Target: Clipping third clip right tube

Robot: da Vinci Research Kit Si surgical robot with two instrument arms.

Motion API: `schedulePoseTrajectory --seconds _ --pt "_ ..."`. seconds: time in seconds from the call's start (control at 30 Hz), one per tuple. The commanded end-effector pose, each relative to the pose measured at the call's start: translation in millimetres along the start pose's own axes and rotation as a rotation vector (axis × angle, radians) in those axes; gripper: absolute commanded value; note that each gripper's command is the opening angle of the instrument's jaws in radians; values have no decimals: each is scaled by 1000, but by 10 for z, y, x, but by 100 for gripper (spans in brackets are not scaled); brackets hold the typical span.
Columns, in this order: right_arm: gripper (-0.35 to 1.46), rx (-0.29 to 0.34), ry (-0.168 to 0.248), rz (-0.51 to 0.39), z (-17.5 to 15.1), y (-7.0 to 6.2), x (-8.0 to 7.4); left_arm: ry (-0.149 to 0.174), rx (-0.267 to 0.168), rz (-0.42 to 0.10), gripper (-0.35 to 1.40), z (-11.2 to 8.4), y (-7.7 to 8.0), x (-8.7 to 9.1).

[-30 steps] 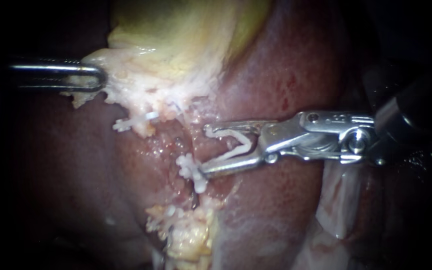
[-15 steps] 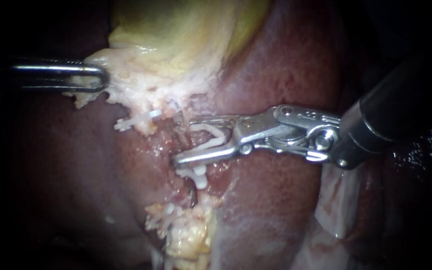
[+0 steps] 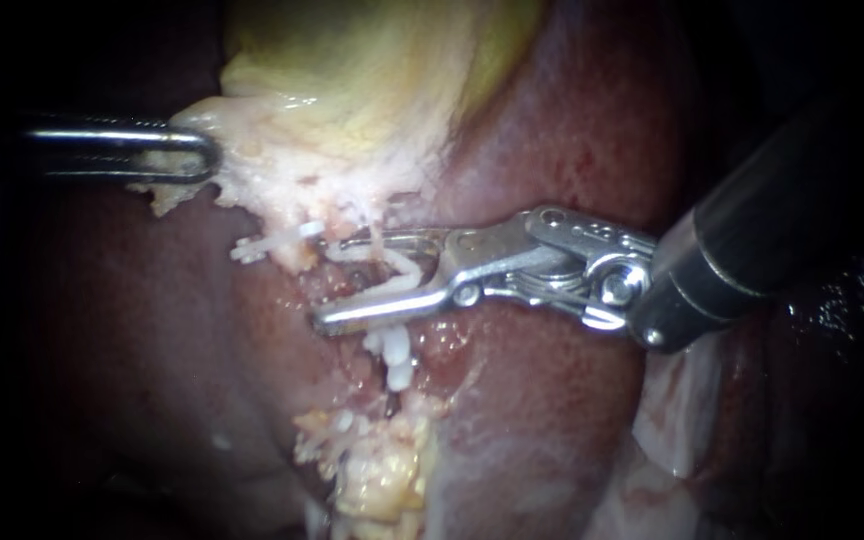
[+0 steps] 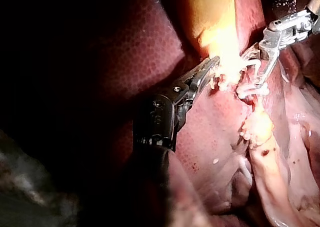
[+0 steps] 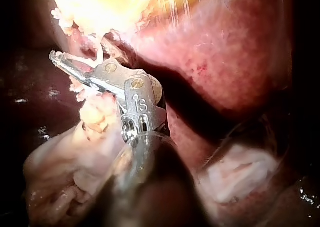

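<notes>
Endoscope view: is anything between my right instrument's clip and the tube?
Nothing visible does. The right instrument holds its clip spread around the tissue there. One placed clip lies just under the instrument, another off to the side; neither seems to block it.

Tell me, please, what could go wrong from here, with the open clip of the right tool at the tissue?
1. The right tool holds its loaded clip just above a placed clip; closing might strike or crowd it.
2. Its jaw tips lie in tissue, so what the clip encloses is hidden; it might close on too little or too much.
3. If the left tool slips off the pale tissue, the target could shift.
</notes>
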Motion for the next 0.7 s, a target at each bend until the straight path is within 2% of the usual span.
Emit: schedulePoseTrajectory --seconds 0.03,0.17,0.3,0.47,0.7 --pt "48 6 7 7 0 -3 3 0 -1 0 -35 0 0 0" --pt "47 23 25 23 2 -12 9 0 -1 0 -35 0 0 0" --pt "44 32 20 40 3 -18 9 0 -1 0 -35 0 0 0" --pt "39 37 18 52 1 -20 9 0 -1 0 -35 0 0 0" --pt "22 40 16 75 -2 -21 8 0 -1 0 -35 0 0 0"
